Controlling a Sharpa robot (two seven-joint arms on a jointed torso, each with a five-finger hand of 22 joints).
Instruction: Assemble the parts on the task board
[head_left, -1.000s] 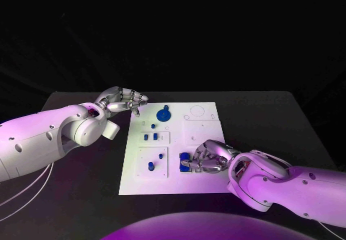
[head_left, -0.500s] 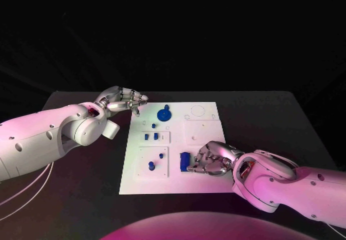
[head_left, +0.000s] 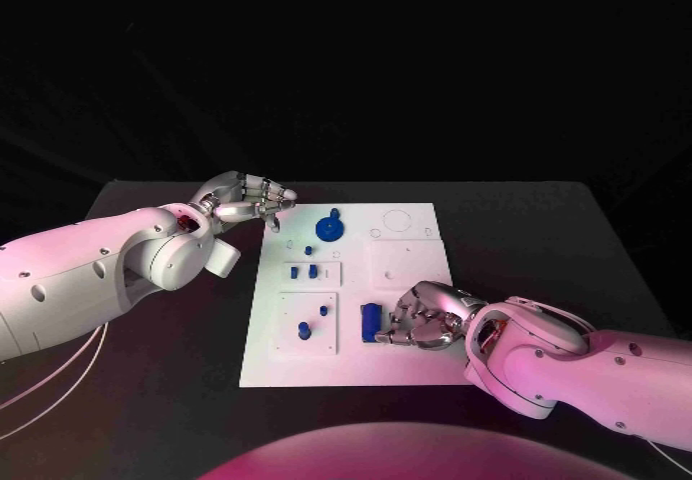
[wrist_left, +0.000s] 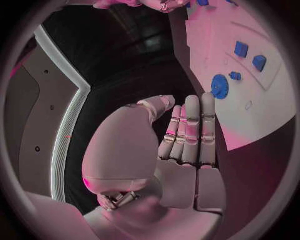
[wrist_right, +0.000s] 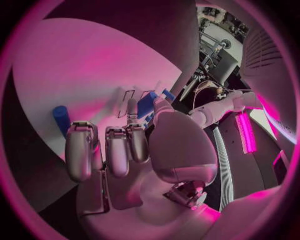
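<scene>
Robotics laboratory: black table (head_left: 548, 230), dark backdrop, white task board (head_left: 404, 275) (equipment stands (wrist_right: 215, 47) beyond the right hand).

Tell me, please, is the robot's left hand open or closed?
Partly open: the left hand has its fingers partly curled, holding nothing, beside the white task board.

- My flat black bench (head_left: 534, 230) spreads before me, lit pink and purple.
- Beyond its far edge, I see only a dark, featureless backdrop (head_left: 375, 90).
</scene>
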